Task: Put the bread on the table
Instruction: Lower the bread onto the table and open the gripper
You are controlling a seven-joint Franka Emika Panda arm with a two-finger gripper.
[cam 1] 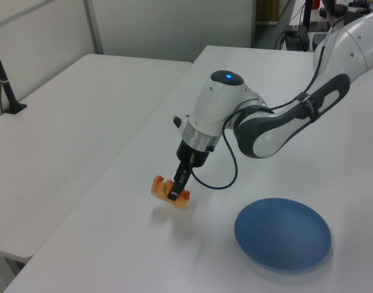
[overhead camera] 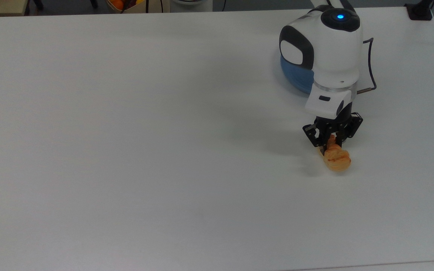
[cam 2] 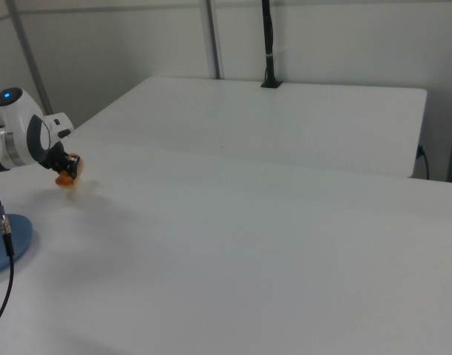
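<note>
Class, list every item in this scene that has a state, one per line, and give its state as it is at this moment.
bread: clamped in the gripper, low over the table, off the plate.
gripper: shut on the bread, pointing down.
blue plate: empty, flat on the table.
table: bears the plate.
</note>
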